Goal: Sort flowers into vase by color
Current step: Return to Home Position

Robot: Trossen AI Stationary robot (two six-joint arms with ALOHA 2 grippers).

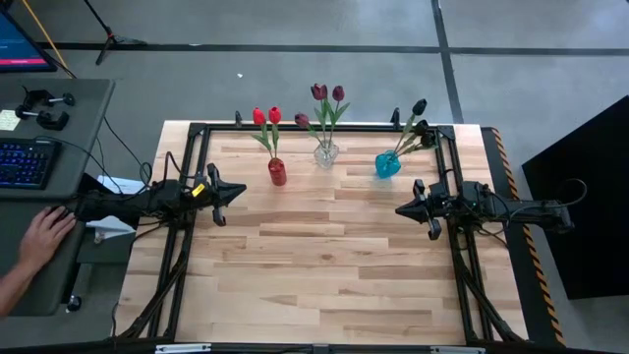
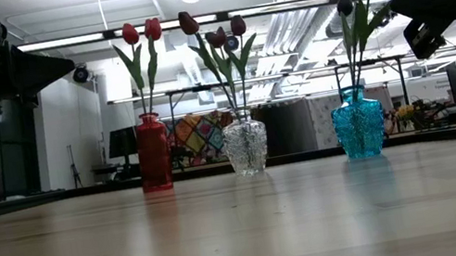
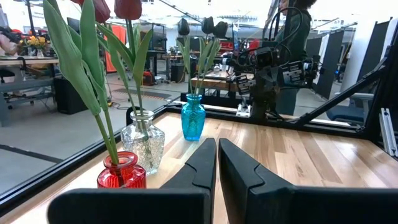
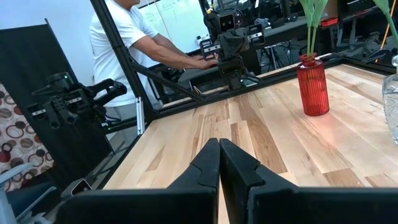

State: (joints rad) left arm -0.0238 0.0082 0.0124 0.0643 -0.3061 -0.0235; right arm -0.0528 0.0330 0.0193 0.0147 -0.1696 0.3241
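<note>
Three vases stand in a row near the table's far edge. A red vase (image 1: pixel 277 172) holds two bright red tulips (image 1: pixel 266 116). A clear glass vase (image 1: pixel 326 153) holds maroon tulips (image 1: pixel 327 93). A blue vase (image 1: pixel 387 164) holds near-black tulips (image 1: pixel 420 107). All stems stick into the vase necks. My left gripper (image 1: pixel 239 192) hovers at the table's left side, level, shut and empty, near the red vase. My right gripper (image 1: pixel 400 208) hovers at the right side, shut and empty, nearer than the blue vase.
A black frame (image 1: pixel 324 126) runs around the table's edges. A person's hand (image 1: pixel 44 234) rests on a side desk left of the table, beside a keyboard (image 1: pixel 28 162). Bare wood (image 1: pixel 324 265) fills the table's middle and near half.
</note>
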